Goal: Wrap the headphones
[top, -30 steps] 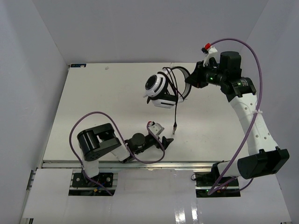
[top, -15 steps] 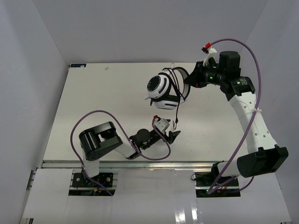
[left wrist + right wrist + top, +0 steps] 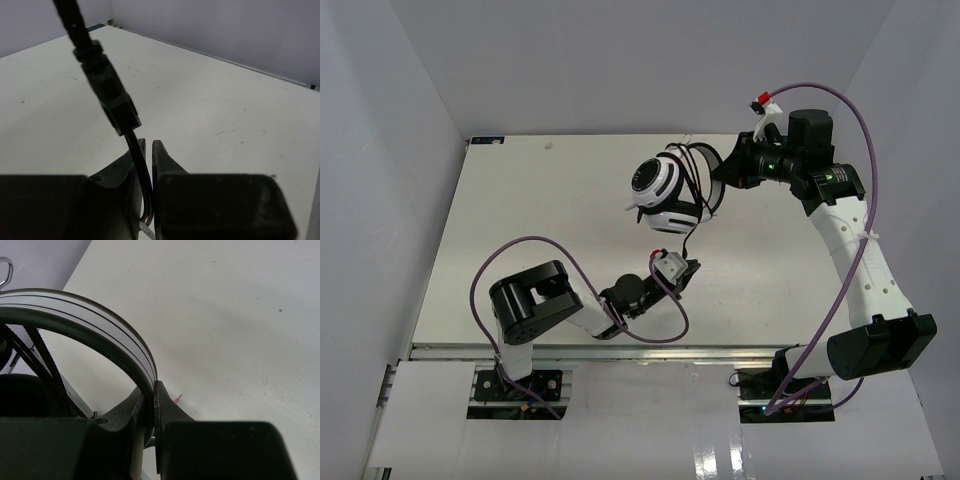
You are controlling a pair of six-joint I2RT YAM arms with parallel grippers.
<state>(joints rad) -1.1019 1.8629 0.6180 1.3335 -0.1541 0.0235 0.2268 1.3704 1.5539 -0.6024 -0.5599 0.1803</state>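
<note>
From above, the headphones [image 3: 665, 190] hang in the air over the far middle of the white tabletop [image 3: 540, 200], earcups folded together with the white-and-black cup faces turned to the left. The right claw [image 3: 723, 175] grips them from the right by the headband [image 3: 705, 150]. A thin black cord [image 3: 692, 232] drops from the earcups to the left claw [image 3: 690, 268], which sits low over the tabletop just below the headset. In the left wrist view, this claw's two dark fingers are nearly together, pinching the cord between their tips. Just above the pinch is the cord's thicker moulded connector [image 3: 107, 92], from which the cord slants up and to the left, clear of the surface. In the right wrist view, the claw is clamped tight on the headband, whose striped light-and-dark arc curves away to the upper left, with the tabletop well below it.
</note>
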